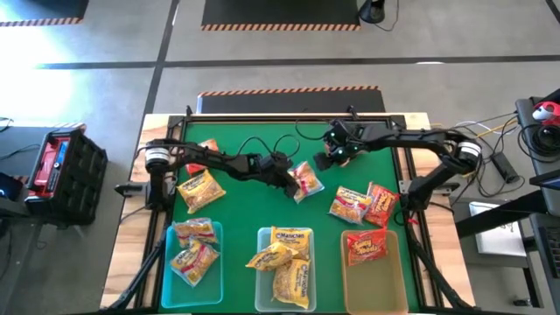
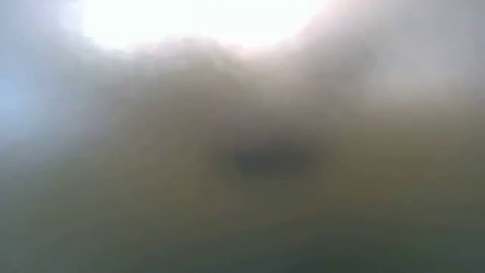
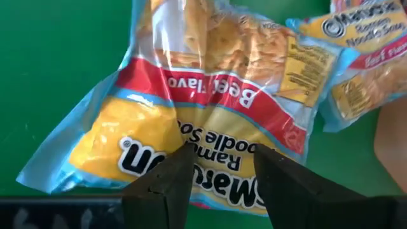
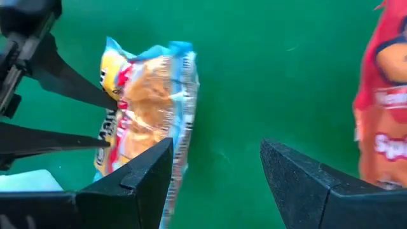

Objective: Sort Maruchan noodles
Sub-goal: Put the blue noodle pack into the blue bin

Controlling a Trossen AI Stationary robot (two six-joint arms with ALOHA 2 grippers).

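While three bins (image 1: 374, 284) along the near edge already held sorted packets, the job looked roughly half done: the left bin (image 1: 192, 271) had two yellow-and-red packets, the middle bin (image 1: 286, 296) a heap of yellow ones, and the right bin only a single red packet (image 1: 367, 246). Just beyond the right bin, two loose packets lay touching on the green mat (image 1: 254, 201), a yellow-and-red one (image 1: 348, 204) and a red one (image 1: 381, 205). Another yellow packet (image 1: 200, 189) lay beyond the left bin, and one more (image 1: 208, 147) showed partly under the left arm at the far left.

Near the middle of the mat, the left gripper (image 1: 292, 181) was just closing its fingers on the edge of a beef-flavour packet (image 3: 210, 121), which stood tilted up off the mat. By my reading, the step in hand was picking this packet up. Next it needed carrying near and left to the bin with matching yellow-and-red packets, lifted enough to clear the bin wall, with the thin crinkly edge kept from slipping out.

Farther back, right of centre, the right gripper (image 1: 325, 160) hung above the mat with its fingers wide apart and nothing between them, facing the same packet.

Nothing could be made out in the low view, only a grey-brown blur. How the far-left packet lay under the arm I could not tell.
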